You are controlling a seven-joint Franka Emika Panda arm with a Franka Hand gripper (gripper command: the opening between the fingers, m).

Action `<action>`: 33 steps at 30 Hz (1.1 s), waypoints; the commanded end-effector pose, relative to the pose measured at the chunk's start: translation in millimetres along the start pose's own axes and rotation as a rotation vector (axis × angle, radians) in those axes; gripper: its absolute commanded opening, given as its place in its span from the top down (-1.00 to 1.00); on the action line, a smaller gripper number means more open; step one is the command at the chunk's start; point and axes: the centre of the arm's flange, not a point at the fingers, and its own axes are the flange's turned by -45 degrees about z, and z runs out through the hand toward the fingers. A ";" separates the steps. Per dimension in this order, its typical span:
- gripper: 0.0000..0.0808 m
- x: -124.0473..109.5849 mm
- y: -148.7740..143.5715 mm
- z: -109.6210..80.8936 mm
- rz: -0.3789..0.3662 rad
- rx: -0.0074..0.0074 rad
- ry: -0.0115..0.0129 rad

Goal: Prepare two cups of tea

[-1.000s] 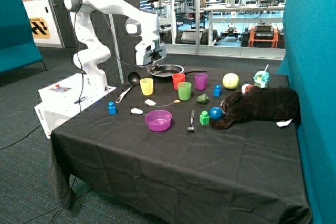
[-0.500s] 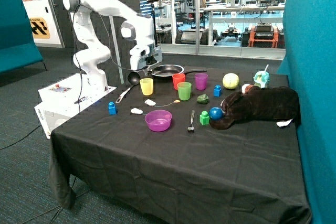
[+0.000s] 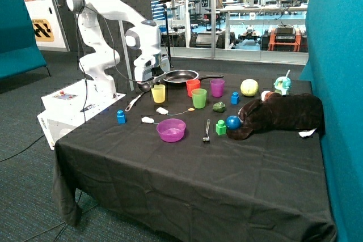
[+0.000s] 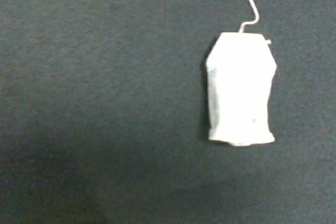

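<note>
Outside view shows us the gripper (image 3: 148,81) low near the bench's far edge, the two tea bags (image 3: 148,120) (image 3: 162,110) untouched on the cloth before the yellow cup (image 3: 158,93), nothing brewed yet, while both views show one bag's string (image 4: 247,3); whether the fingers are parted we cannot tell.

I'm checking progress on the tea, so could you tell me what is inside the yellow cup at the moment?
From the outside view the yellow cup shows no string or tag over its rim, but its inside is hidden. Both tea bags lie on the black cloth.
</note>
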 end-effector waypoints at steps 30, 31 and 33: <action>-0.18 20.2 83.0 59.4 0.082 -0.0002 -0.0010; -0.18 19.8 84.0 61.2 0.082 -0.0002 -0.0010; -0.18 19.2 85.3 65.3 0.082 -0.0002 -0.0010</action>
